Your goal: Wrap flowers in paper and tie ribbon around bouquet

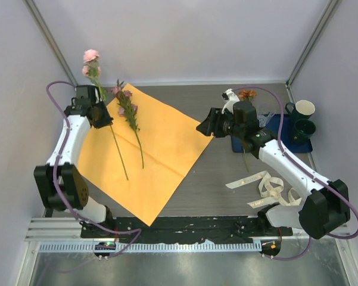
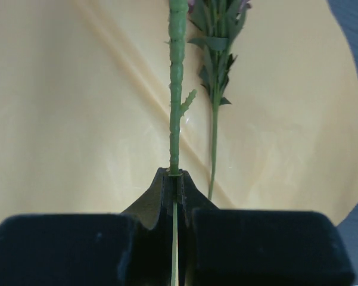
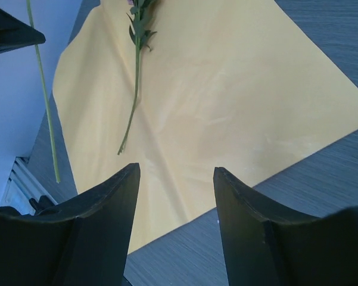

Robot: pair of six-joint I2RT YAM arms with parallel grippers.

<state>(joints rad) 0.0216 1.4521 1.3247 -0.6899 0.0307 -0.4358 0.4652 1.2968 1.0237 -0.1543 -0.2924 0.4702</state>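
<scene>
We find the paper (image 1: 149,155) spread flat on the table, one corner pointing toward the arm bases. The step in hand is loading the flowers. One sprig (image 1: 131,116) lies on the sheet, and the left gripper (image 1: 100,113) is clamped on the stem of a pink flower (image 1: 91,56), held over the sheet's left side. The right gripper (image 1: 205,126) stands open and empty at the sheet's right edge. We judge that the next move is to lower the held stem beside the sprig before release. The ribbon (image 1: 268,186) lies apart, near the right arm. Both wrist views show the stem pinched between closed fingertips (image 2: 165,190); only the top view shows its bloom.
</scene>
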